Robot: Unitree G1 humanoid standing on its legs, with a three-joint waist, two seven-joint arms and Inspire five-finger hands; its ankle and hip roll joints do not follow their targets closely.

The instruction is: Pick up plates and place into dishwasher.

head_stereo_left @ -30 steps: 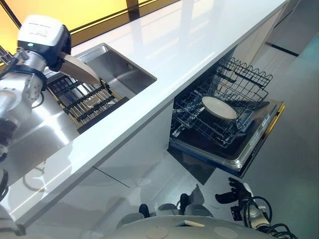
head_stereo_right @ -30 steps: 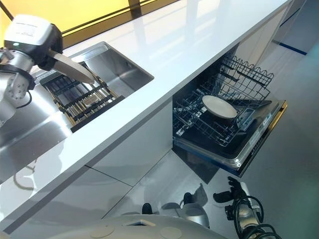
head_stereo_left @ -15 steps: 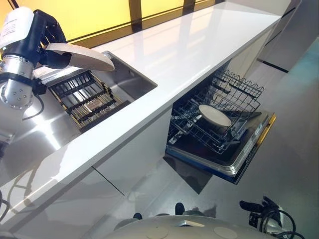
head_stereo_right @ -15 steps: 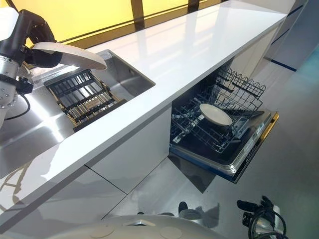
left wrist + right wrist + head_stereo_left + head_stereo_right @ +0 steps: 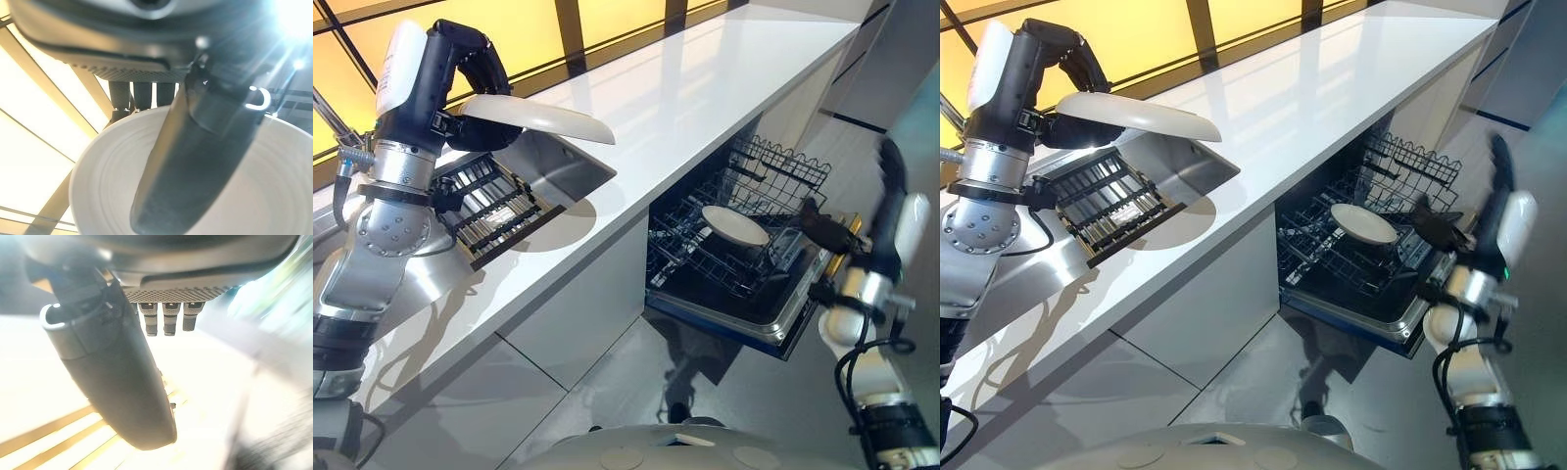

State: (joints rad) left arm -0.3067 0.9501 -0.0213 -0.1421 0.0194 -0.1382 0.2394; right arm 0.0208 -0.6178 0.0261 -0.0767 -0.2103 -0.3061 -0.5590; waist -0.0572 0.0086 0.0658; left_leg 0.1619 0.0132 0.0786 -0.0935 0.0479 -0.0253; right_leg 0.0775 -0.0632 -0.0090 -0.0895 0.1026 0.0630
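Note:
My left hand (image 5: 468, 76) is shut on a white plate (image 5: 540, 118), held roughly level above the sink (image 5: 563, 168) and the counter's front edge. In the left wrist view the thumb (image 5: 195, 161) lies across the plate (image 5: 105, 178), with the fingers curled at its far rim. A second white plate (image 5: 736, 223) lies in the dishwasher's pulled-out lower rack (image 5: 700, 257). My right hand (image 5: 890, 196) is raised to the right of the dishwasher's open door (image 5: 773, 328), open and holding nothing.
A dark slatted drying rack (image 5: 499, 208) sits in the sink beside the steel drainboard. The long white counter (image 5: 705, 88) runs away to the upper right. A wire upper basket (image 5: 781, 162) stands behind the lower rack. Grey floor lies below the door.
My left hand has lifted the plate and carried it rightward from over the drying rack toward the counter's edge. My right hand has risen from near the floor to beside the dishwasher door.

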